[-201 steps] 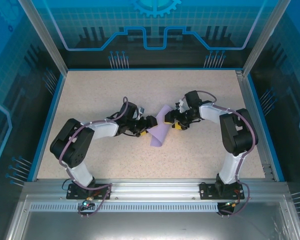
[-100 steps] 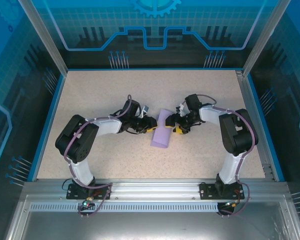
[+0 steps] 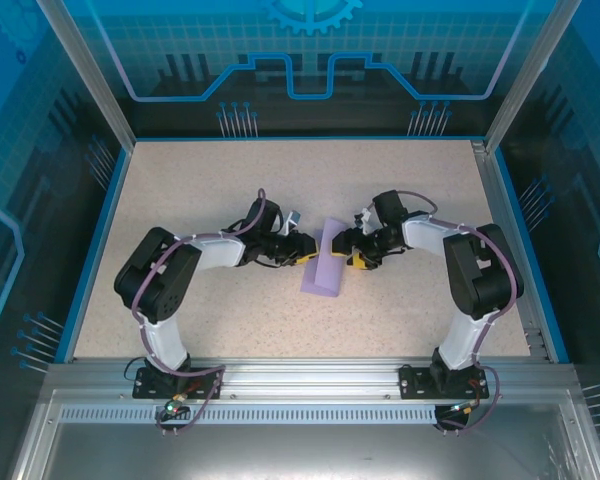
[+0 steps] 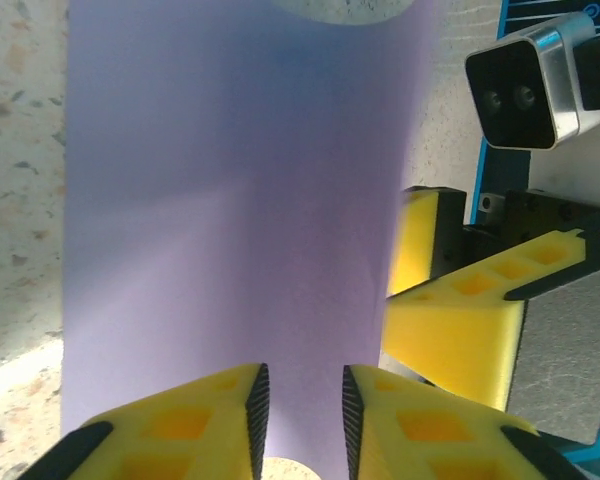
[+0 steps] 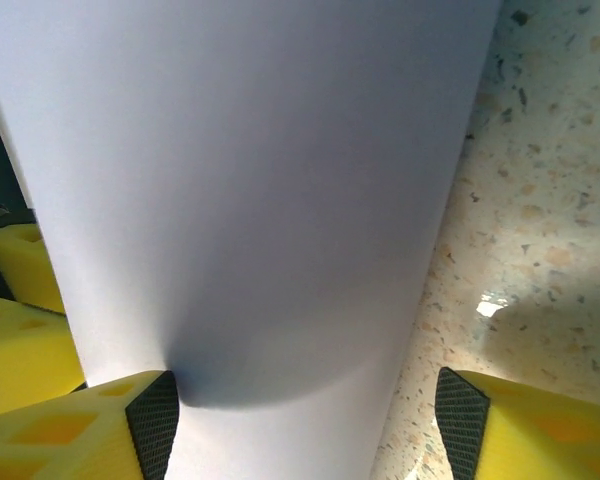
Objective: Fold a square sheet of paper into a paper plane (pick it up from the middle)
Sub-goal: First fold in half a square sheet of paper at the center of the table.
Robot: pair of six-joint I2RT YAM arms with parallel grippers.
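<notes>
The square sheet of paper (image 3: 324, 265), pale lavender, lies doubled over as a long band on the speckled table between both arms. My left gripper (image 3: 305, 253) reaches in from the left, its tips over the band's left edge. In the left wrist view the left gripper (image 4: 306, 400) has its jaws a narrow gap apart, and the sheet (image 4: 240, 200) runs on unbroken behind that gap. My right gripper (image 3: 346, 252) meets the band from the right. In the right wrist view the right gripper (image 5: 305, 430) stands wide open, its left pad (image 5: 152, 420) against the curved sheet (image 5: 250, 180).
The speckled tabletop (image 3: 200, 190) is bounded by blue walls (image 3: 95, 240) and a metal rail (image 3: 300, 375) at the near edge. The right arm's yellow fingers (image 4: 450, 320) and wrist camera (image 4: 525, 90) sit close beside the left gripper.
The left gripper's jaws have narrowed from wide open and slid in over the sheet. The sheet's raised upper part has dropped into a flatter band. The right gripper has barely moved.
</notes>
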